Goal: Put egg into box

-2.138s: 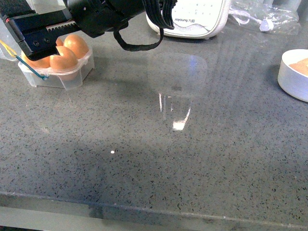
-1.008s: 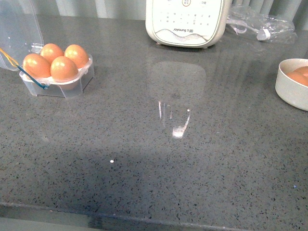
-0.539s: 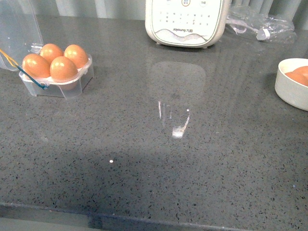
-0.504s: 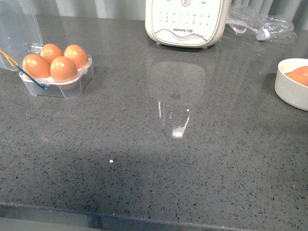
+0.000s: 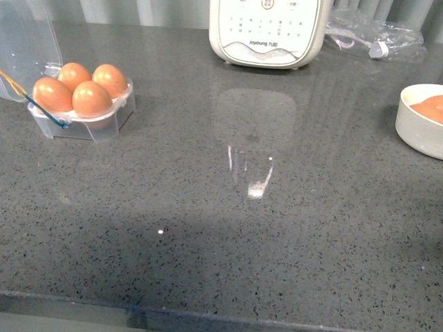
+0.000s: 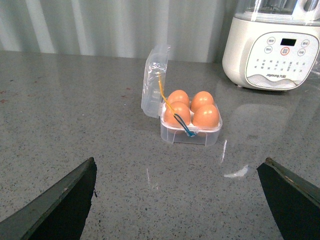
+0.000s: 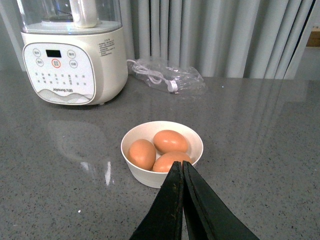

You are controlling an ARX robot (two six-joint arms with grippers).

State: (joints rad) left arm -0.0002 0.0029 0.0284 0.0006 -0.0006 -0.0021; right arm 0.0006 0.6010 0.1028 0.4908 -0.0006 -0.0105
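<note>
Left gripper [image 6: 178, 167] hangs wide open above the desk [image 5: 228, 263], holding nothing; right gripper [image 7: 181, 165] is pinched closed and empty. At 10 o'clock the box [image 5: 104, 124], lid up, holds four eggs [image 6: 206, 116]. At 3 o'clock a bowl [image 5: 415, 133] holds three more.

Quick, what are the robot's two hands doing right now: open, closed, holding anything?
Left hand: open, empty.
Right hand: closed, holding nothing.
</note>
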